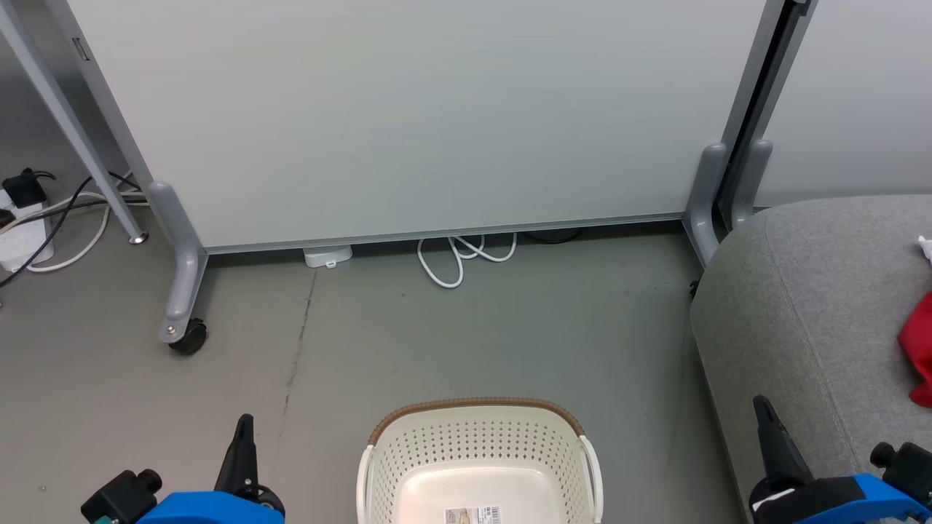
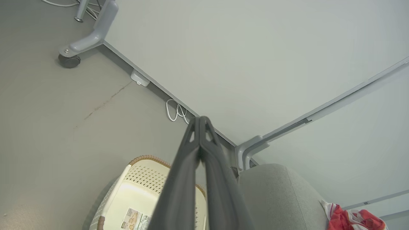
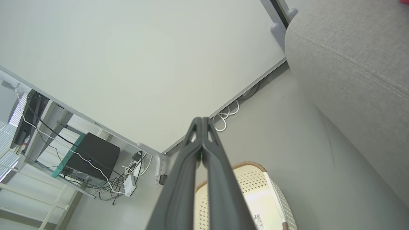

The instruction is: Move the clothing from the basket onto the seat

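Observation:
The cream basket stands on the floor at bottom centre, its base bare but for a barcode label. It also shows as the basket and the basket in the wrist views. The grey seat rises at the right, with red clothing lying on it at the frame edge. Red and white clothing rests on the seat in the left wrist view. My left gripper sits left of the basket, shut and empty. My right gripper hangs by the seat's front, shut and empty.
A pale wheeled partition stands behind the basket, with a castor at its left foot. A white cable loops under it. A power strip and cords lie at far left. A desk with a dark computer box stands beyond.

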Motion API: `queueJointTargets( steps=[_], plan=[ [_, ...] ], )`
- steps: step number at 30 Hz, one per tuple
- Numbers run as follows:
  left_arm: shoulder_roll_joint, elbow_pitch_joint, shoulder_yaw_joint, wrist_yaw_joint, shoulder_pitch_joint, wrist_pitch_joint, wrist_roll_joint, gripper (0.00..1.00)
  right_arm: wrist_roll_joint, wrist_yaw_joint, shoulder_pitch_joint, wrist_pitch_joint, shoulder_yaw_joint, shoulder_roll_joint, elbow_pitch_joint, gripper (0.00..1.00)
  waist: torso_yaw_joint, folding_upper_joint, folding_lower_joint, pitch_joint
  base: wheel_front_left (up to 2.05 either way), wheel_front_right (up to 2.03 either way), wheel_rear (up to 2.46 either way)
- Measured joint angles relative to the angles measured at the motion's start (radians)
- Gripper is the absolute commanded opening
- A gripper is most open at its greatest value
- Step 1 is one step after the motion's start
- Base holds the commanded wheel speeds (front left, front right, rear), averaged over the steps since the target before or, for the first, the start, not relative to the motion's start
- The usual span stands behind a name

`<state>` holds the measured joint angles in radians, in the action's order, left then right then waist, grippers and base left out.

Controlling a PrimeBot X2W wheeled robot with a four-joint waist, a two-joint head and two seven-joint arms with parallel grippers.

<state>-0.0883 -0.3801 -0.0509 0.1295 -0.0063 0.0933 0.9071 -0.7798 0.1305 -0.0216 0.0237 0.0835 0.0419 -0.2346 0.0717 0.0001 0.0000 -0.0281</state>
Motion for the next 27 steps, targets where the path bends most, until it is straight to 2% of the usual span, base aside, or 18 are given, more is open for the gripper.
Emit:
queueJointTargets(
  steps=[27],
  plan=[
    [0.016, 0.053, 0.066, 0.000, -0.039, -0.083, 0.276, 0.00, -0.325, 0.000, 0.045, -0.054, 0.012, 0.001, -0.004, 0.00, -0.022, 0.0000, 0.0000, 0.010, 0.00, 0.00, 0.00]
  ],
)
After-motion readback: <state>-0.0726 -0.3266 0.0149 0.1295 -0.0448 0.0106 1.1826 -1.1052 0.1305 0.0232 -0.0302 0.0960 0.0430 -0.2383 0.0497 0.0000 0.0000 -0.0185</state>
